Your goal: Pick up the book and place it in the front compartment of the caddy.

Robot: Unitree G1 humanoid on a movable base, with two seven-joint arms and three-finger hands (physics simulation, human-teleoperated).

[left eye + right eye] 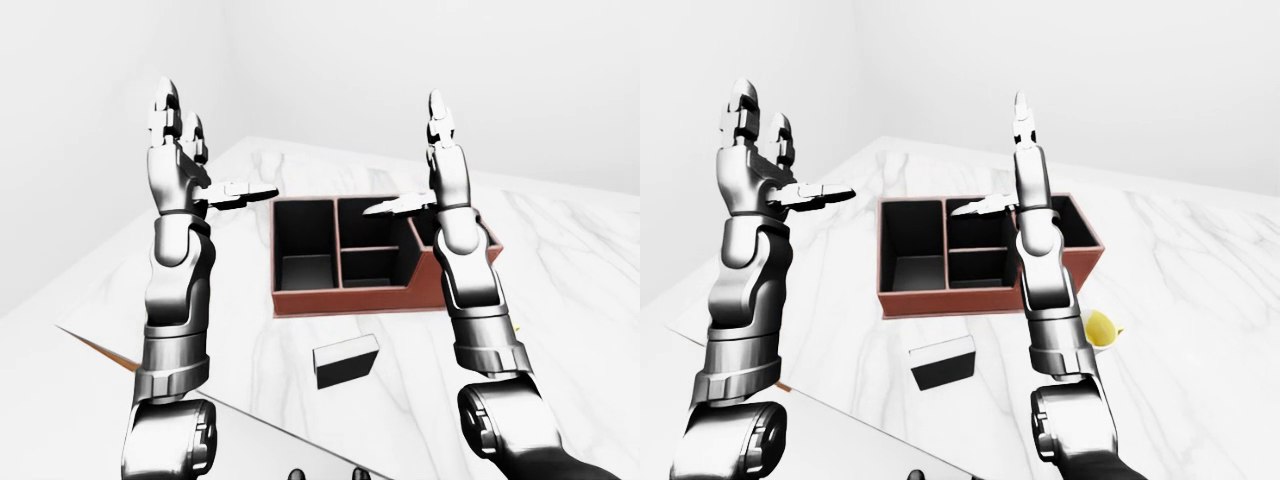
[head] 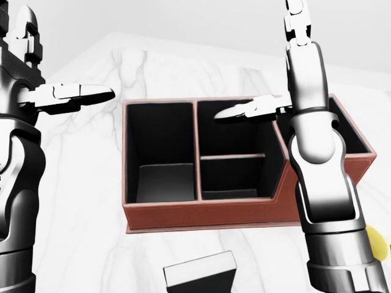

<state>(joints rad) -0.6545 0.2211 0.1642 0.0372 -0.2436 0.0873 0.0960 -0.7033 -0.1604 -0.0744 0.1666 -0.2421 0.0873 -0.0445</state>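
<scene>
The book (image 1: 346,361), dark with a white top, stands upright on the marble counter below the caddy; it also shows in the right-eye view (image 1: 942,362). The caddy (image 1: 290,298) is a brown box with dark compartments, all showing empty. My left hand (image 1: 190,150) is raised high at the left, fingers spread open, holding nothing. My right hand (image 1: 425,160) is raised over the caddy's right part, fingers straight and open, holding nothing. Both hands are well above the book.
A yellow object (image 1: 1100,327) lies on the counter right of the caddy. The white marble counter (image 1: 560,300) stretches to the right. A grey slab with a brown edge (image 1: 100,350) shows at the lower left.
</scene>
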